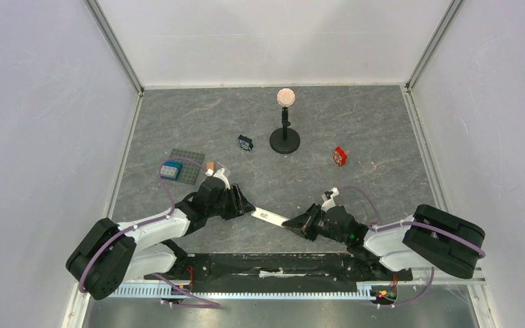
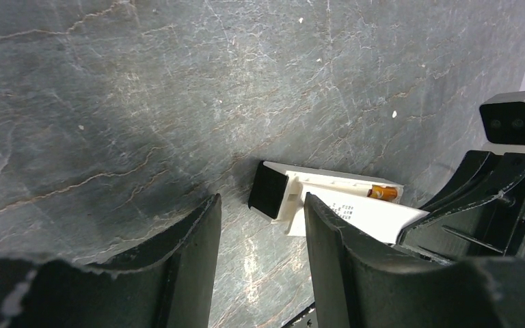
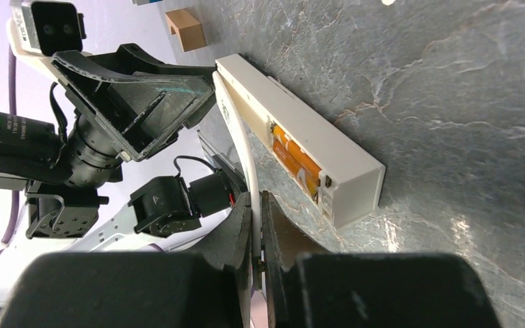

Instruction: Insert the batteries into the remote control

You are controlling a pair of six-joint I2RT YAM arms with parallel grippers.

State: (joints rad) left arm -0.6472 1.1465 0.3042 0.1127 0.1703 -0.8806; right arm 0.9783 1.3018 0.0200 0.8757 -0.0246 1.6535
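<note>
The white remote control (image 1: 271,217) lies on the slate table between my two grippers, its battery bay open. Two orange batteries (image 3: 297,160) sit inside the bay; one end shows in the left wrist view (image 2: 385,192). The remote's black end (image 2: 268,193) lies just beyond my left gripper (image 2: 263,239), which is open with its fingers on either side of that end. My right gripper (image 3: 256,205) is shut on a thin white battery cover (image 3: 242,147) that is held broad face up over the remote's bay. My left gripper also shows in the right wrist view (image 3: 157,102).
A black stand with a pink disc (image 1: 285,130) stands at the back centre. A red object (image 1: 340,156) lies to the right and a small blue-black object (image 1: 245,142) to the left. A grey baseplate with a blue brick (image 1: 184,166) and a tan block (image 1: 210,165) lie by the left arm.
</note>
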